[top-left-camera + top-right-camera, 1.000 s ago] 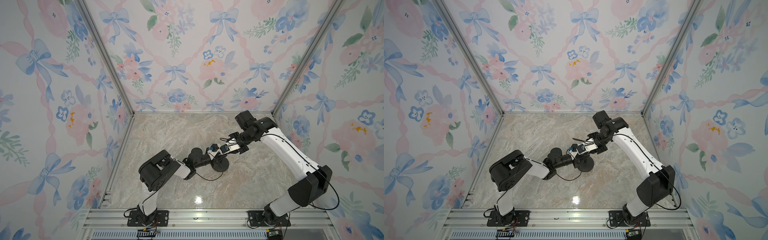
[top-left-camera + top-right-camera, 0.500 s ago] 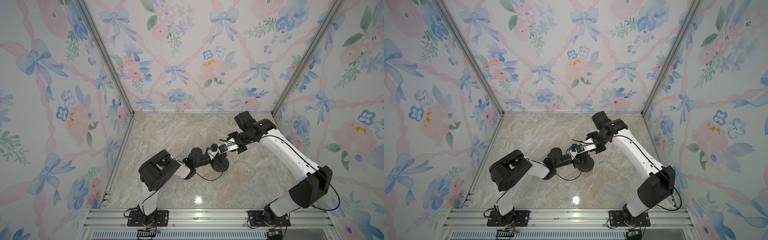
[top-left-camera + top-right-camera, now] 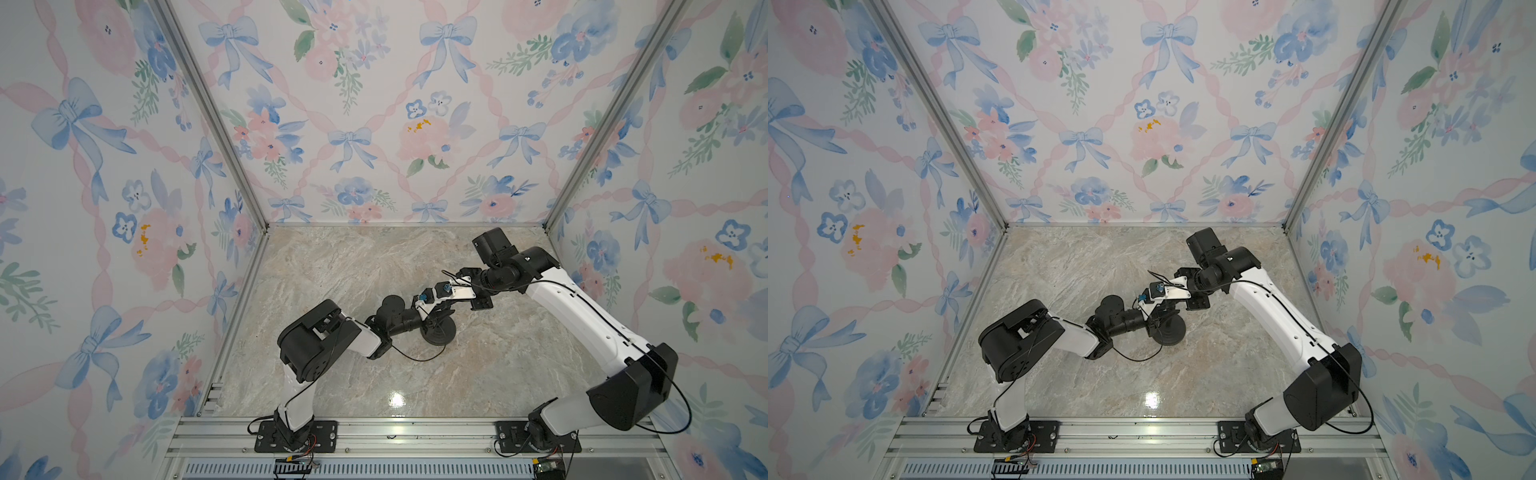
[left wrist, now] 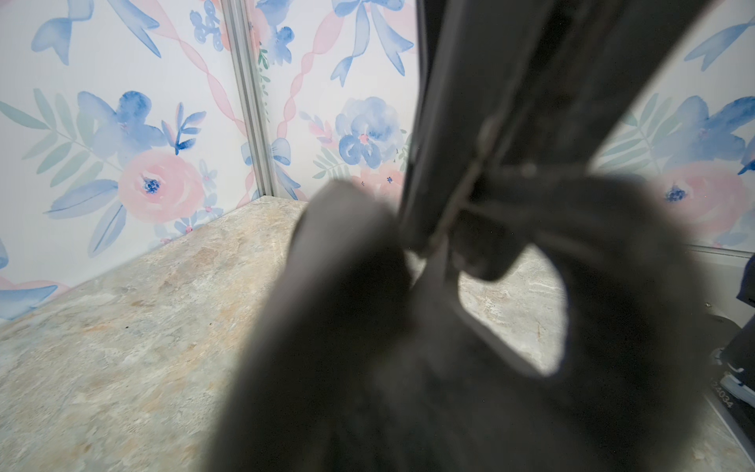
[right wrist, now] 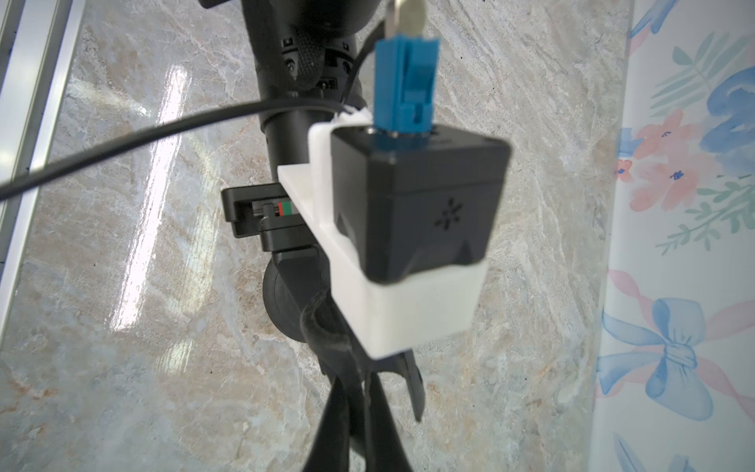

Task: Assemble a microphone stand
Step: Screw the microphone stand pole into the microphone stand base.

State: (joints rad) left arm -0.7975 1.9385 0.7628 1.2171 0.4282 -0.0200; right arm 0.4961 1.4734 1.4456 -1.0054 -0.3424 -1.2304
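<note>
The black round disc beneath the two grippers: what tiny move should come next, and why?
Probably a gentle downward press by the right gripper. Both it and the left gripper are shut, meeting directly above the disc base, which lies flat on the table. What sits between them is hidden, so seating looks unconfirmed.
</note>
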